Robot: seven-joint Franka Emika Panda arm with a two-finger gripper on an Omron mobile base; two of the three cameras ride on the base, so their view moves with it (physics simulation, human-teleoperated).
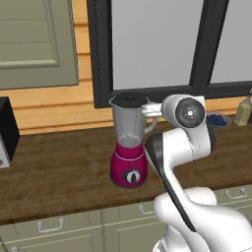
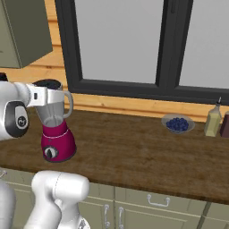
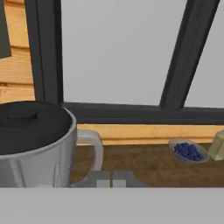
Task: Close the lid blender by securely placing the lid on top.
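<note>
Keeping our gripper (image 3: 111, 178) pinched together just beside the blender (image 1: 129, 147), which is standing upright mid-counter (image 1: 59, 167), handle toward the arm; the lid (image 3: 30, 124) is lying flat across its mouth, open wood right.

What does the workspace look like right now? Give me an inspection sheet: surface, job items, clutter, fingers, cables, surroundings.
Surface: dark wood counter over pale green drawers.
Job's things: blender, magenta base and clear grey jar, upright on the counter; black lid sits on the jar's mouth.
Clutter: plate of blueberries and a yellowish bottle at the right; black box appliance at the left.
Fingers: gripper shut, empty, beside the jar's handle and below the lid.
Cables: nothing seen.
Surroundings: dark-framed window, wood-panelled wall, pale green wall cabinet.
</note>
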